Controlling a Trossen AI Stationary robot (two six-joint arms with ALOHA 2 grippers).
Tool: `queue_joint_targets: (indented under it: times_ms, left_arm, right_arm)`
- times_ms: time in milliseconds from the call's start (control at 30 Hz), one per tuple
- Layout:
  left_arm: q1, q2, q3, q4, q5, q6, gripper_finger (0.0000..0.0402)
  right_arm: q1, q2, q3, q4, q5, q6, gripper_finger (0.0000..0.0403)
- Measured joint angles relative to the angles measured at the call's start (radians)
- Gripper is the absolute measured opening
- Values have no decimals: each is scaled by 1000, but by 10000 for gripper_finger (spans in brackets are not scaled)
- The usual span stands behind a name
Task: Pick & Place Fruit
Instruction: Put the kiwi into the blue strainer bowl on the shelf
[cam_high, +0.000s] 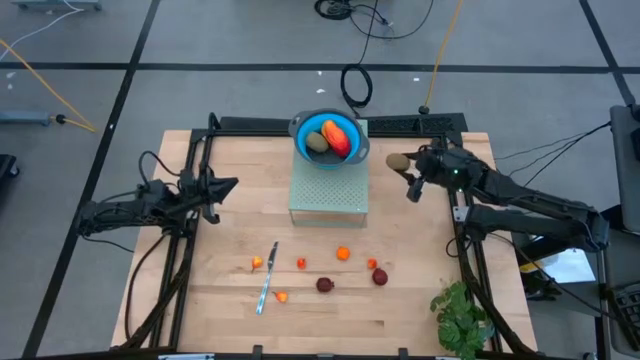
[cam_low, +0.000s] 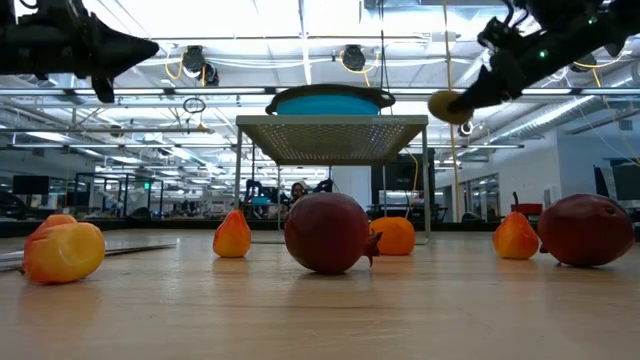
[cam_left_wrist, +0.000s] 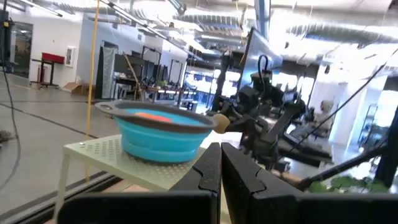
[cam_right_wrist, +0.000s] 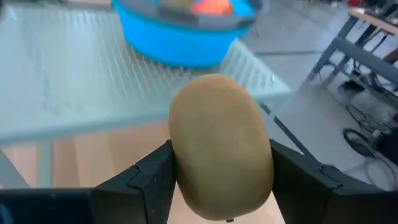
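My right gripper (cam_high: 405, 172) is shut on an olive-brown oval fruit (cam_right_wrist: 221, 146) in the air, just right of the pale green perforated stand (cam_high: 328, 190). On the stand sits a blue bowl (cam_high: 305, 150) holding another olive-brown oval (cam_high: 317, 141) and a red-orange oblong (cam_high: 338, 138). Two maroon balls (cam_high: 325, 285), (cam_high: 380, 277) and several tiny orange and red pieces (cam_high: 343, 253) lie on the wooden table nearer the front edge. My left gripper (cam_high: 228, 186) hovers shut, with nothing in it, left of the stand. My right gripper pinches the olive-brown oval by its two opposite sides (cam_right_wrist: 180, 168), one finger (cam_right_wrist: 146, 183) on each. The fingers come from the table's right, slanting slightly down. The oval (cam_low: 452, 105) is lifted clear of the table, at about the height of the stand's top.
A slim silver knife (cam_high: 267, 280) lies among the small pieces near the front left. A green leafy plant (cam_high: 462, 318) stands at the front right corner. Black frame rails (cam_high: 190, 230) run along the table's left and right sides.
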Motion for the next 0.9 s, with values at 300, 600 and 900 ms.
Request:
queue_joint_targets:
  times_ms: [300,600,900]
  left_arm:
    - [0,0,0,59,0,-20,10]
    - [0,0,0,72,0,-20,10]
    - [0,0,0,72,0,-21,10]
  right_arm:
    - [0,-15,1,166,-166,255,216]
    - [0,-15,1,246,-399,571,215]
    - [0,-15,1,262,-669,896,215]
